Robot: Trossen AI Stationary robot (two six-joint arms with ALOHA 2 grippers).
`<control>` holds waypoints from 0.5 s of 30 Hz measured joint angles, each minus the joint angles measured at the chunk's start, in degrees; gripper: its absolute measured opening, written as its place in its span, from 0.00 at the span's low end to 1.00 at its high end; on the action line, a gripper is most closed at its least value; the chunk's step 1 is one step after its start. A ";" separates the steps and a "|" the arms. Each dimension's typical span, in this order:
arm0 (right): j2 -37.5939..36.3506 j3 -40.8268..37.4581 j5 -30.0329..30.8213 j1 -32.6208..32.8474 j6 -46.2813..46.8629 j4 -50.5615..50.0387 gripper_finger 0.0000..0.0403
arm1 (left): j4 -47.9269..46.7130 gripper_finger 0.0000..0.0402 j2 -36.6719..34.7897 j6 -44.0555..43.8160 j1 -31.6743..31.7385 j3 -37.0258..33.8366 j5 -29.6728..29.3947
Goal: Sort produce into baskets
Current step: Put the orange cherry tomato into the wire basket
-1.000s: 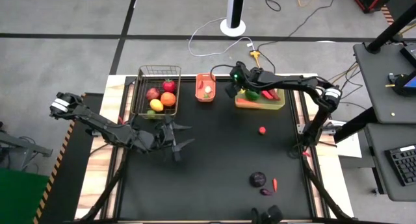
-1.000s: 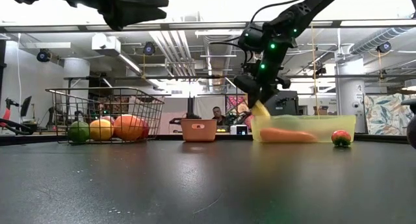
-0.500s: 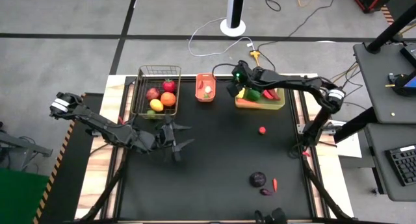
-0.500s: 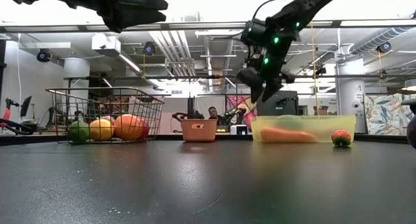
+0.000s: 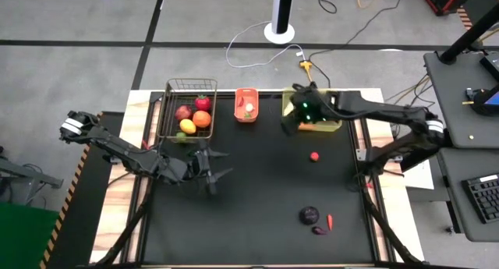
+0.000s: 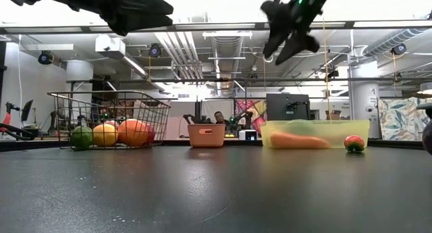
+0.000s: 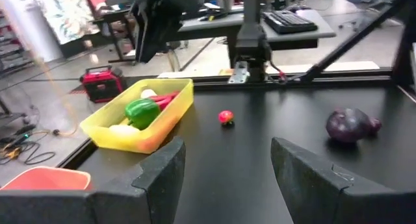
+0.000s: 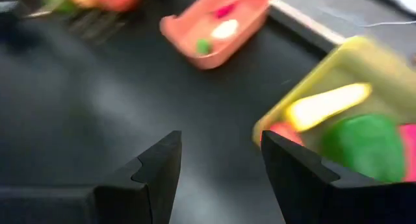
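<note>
The dark wire basket (image 5: pixel 187 109) at the far left holds an apple, an orange, a lemon and other fruit. Beside it stand the small orange basket (image 5: pixel 246 105) and the yellow-green bin (image 7: pixel 140 117), which holds a green pepper (image 8: pixel 364 143), corn (image 8: pixel 328 106) and a carrot (image 6: pixel 297 141). My right gripper (image 5: pixel 290 121) hangs open and empty, high over the bin's near left corner. My left gripper (image 5: pixel 222 164) hovers open and empty, left of the table's middle. On the mat lie a small red fruit (image 5: pixel 314 155), a purple eggplant (image 5: pixel 309 215) and a red chilli (image 5: pixel 330 221).
A small dark purple piece (image 5: pixel 318 230) lies by the eggplant near the front edge. The mat's middle between the two grippers is bare. Cables and a white stand base (image 5: pixel 279 31) lie on the floor beyond the table. People sit in the room behind (image 6: pixel 221 118).
My right gripper has risen from the bin's left end and come toward the table's near edge, tipping further down. The yellow corn seen at its fingertips before now lies in the bin. My left arm has kept still.
</note>
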 joint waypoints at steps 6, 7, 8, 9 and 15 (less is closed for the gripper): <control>-1.77 -0.02 -5.51 8.49 9.18 -5.68 0.50 | -0.02 0.52 0.00 3.27 0.08 0.00 3.16; -1.52 -0.02 -5.56 10.01 10.76 -7.15 0.50 | -0.05 0.52 0.00 3.78 0.08 0.04 3.19; -1.24 -0.02 -5.59 11.45 12.56 -8.82 0.50 | -0.16 0.52 0.00 4.24 0.08 0.21 3.17; -0.83 -0.02 -5.65 12.83 14.30 -10.72 0.50 | -0.20 0.52 0.00 4.69 0.08 0.46 3.17; 2.48 -0.14 -4.93 18.32 22.70 -23.08 0.50 | -0.44 0.52 0.00 7.12 0.08 2.05 3.19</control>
